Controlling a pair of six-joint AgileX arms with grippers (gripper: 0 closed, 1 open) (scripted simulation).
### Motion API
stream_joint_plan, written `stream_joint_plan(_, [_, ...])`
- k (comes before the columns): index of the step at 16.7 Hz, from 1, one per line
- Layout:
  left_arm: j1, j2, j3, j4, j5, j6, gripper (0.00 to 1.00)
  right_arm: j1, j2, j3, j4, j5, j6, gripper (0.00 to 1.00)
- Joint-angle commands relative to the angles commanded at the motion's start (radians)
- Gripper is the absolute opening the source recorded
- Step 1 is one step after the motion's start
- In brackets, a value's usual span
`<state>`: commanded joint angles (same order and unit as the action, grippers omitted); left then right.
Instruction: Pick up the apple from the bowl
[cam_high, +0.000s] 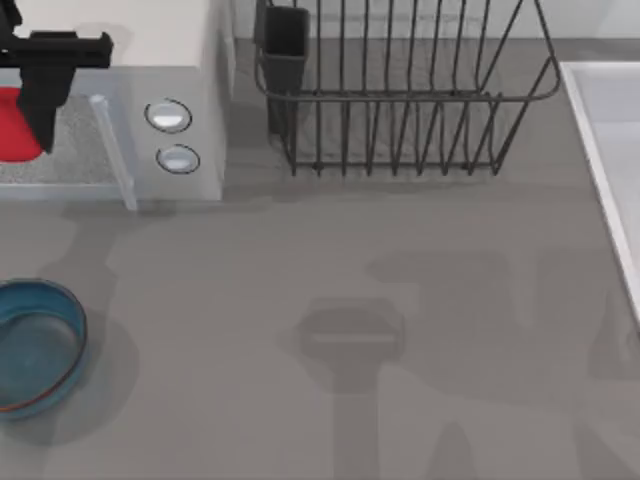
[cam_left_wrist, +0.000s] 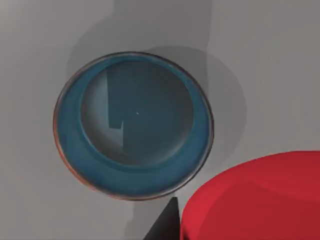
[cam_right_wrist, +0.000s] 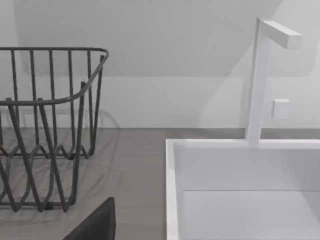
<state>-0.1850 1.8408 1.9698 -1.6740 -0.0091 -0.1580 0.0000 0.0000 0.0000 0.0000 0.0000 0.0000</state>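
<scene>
The bright-red apple (cam_high: 14, 126) hangs in the air at the table's far left, over the front of the microwave as the top view shows it. My left gripper (cam_high: 34, 122) is shut on it, and the black arm covers the apple's right side. In the left wrist view the apple (cam_left_wrist: 255, 200) looms large beside a dark fingertip (cam_left_wrist: 165, 226). Well below it, the blue bowl (cam_left_wrist: 200, 150) stands with nothing inside. The bowl (cam_high: 62, 305) sits at the table's front left. A dark part of my right gripper (cam_right_wrist: 95, 225) shows in the right wrist view.
A white microwave (cam_high: 185, 60) with two knobs stands at the back left. A black wire dish rack (cam_high: 400, 100) is at the back middle. A white sink (cam_high: 610, 150) with a faucet (cam_right_wrist: 257, 80) lies along the right edge.
</scene>
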Motion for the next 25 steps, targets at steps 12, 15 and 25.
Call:
stream_joint_plan(12, [-0.385, 0.361, 0.207, 0.123, 0.013, -0.383, 0.0, 0.0, 0.0, 0.0, 0.0, 0.0, 0.0, 1.0])
stream_joint_plan(15, [-0.384, 0.359, 0.167, 0.163, 0.013, -0.382, 0.0, 0.0, 0.0, 0.0, 0.0, 0.0, 0.0, 1.0])
stream_joint_plan(25, [-0.385, 0.362, -0.225, 0.561, 0.012, -0.382, 0.0, 0.0, 0.0, 0.0, 0.0, 0.0, 0.0, 1.0])
